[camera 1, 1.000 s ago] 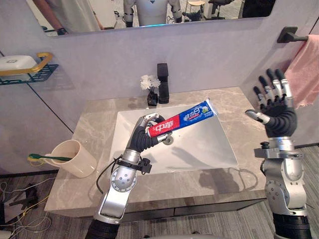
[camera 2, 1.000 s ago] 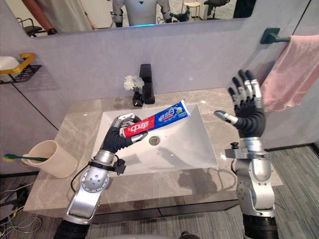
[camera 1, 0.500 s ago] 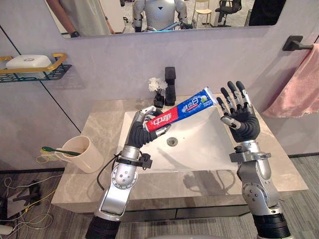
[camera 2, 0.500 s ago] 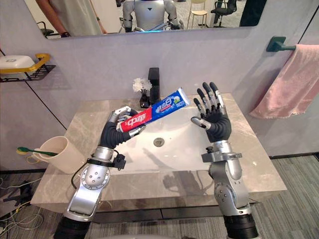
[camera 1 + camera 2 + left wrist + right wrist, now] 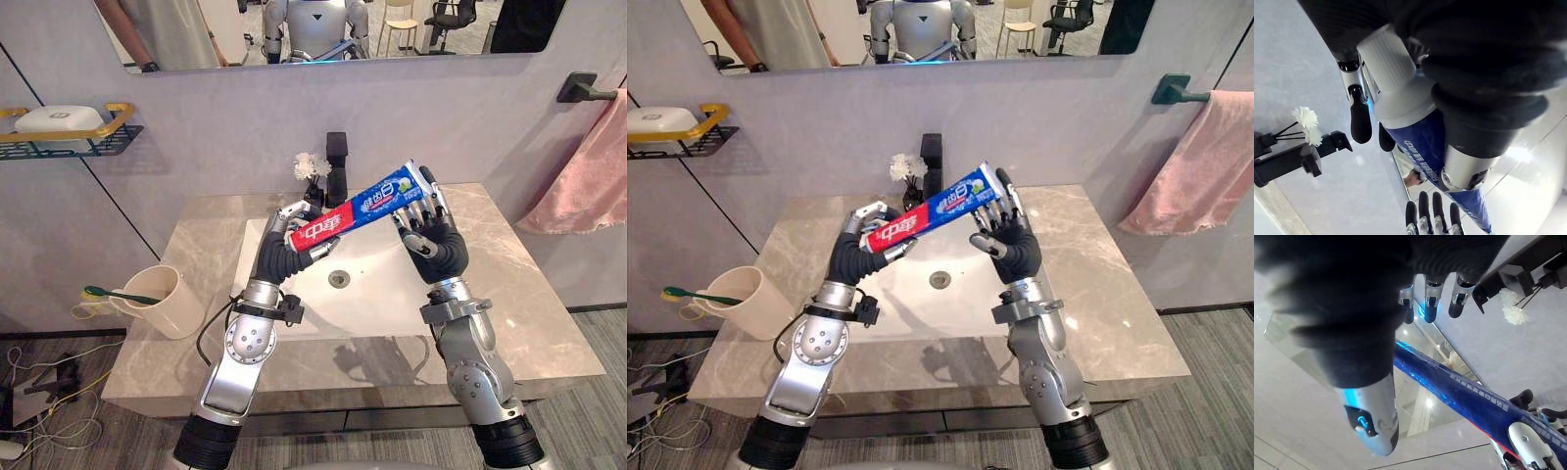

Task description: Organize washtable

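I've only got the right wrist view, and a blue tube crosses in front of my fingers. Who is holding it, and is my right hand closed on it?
Observer: The left hand is curled round the red end of the toothpaste tube, holding it slanted above the sink.
Operator: And my right hand?
Observer: The right hand stands upright at the blue end, fingers straight, not curled round it.
Operator: Where would the tube go?
Observer: Probably into the beige cup on the left side of the counter, which has a toothbrush in it.
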You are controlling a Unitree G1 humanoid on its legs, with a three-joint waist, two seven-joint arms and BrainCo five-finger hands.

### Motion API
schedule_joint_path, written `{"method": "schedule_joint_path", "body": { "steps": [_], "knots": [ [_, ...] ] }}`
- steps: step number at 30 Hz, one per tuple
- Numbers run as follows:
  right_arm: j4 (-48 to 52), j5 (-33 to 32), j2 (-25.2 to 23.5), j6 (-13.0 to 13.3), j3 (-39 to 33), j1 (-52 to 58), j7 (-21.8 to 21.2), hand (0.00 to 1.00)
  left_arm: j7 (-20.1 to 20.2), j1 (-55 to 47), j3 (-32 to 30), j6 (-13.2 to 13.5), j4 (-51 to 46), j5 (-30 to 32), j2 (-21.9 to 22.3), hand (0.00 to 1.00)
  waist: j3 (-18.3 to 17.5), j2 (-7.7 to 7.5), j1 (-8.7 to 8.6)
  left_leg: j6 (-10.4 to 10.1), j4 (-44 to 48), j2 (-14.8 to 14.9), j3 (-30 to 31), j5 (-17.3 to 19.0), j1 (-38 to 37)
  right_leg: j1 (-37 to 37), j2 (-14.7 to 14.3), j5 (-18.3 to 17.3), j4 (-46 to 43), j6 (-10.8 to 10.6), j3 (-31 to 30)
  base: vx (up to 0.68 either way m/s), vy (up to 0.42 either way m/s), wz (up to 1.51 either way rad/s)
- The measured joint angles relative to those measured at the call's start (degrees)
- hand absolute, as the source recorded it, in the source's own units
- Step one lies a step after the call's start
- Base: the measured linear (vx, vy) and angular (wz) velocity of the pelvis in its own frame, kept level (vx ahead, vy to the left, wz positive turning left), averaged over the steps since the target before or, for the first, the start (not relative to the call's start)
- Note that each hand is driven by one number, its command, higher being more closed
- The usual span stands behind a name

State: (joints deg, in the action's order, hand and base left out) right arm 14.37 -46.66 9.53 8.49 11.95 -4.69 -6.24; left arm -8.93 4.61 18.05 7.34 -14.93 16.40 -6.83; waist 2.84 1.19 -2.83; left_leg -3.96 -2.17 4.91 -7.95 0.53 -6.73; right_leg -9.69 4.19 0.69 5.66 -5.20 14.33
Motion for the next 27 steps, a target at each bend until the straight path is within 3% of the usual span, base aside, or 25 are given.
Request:
{"method": "schedule_joint_path", "body": {
  "steps": [8,9,27],
  "knots": [
    [-2.88,-1.2,-1.38,0.0,1.34,-0.9,0.35,0.0,0.17,0.0,3.51,-0.15,1.81,-0.1,0.13,1.0,-0.46,-0.62,0.45,0.01,-1.82,-0.3,1.11,-1.45,-0.01,0.17,-0.05,0.0,0.0,0.0,1.35,-0.01,-0.001,0.08],
    [-2.92,-1.22,-1.47,0.0,1.47,-0.95,0.35,1.0,0.16,0.0,3.81,-0.16,1.83,-0.11,0.13,1.0,-0.46,-0.62,0.51,0.02,-1.82,-0.32,1.14,-1.47,-0.01,0.15,-0.04,0.0,0.0,0.0,1.37,-0.02,0.003,0.05],
    [-4.08,-1.28,-2.45,0.09,2.72,-5.2,0.88,1.0,0.27,-0.01,7.17,-0.53,4.54,-1.85,1.74,1.0,-0.64,-0.9,0.57,0.08,-1.84,-0.34,1.19,-1.52,-0.02,0.12,-0.03,0.06,0.01,0.03,1.43,0.0,0.0,0.0]
  ]
}}
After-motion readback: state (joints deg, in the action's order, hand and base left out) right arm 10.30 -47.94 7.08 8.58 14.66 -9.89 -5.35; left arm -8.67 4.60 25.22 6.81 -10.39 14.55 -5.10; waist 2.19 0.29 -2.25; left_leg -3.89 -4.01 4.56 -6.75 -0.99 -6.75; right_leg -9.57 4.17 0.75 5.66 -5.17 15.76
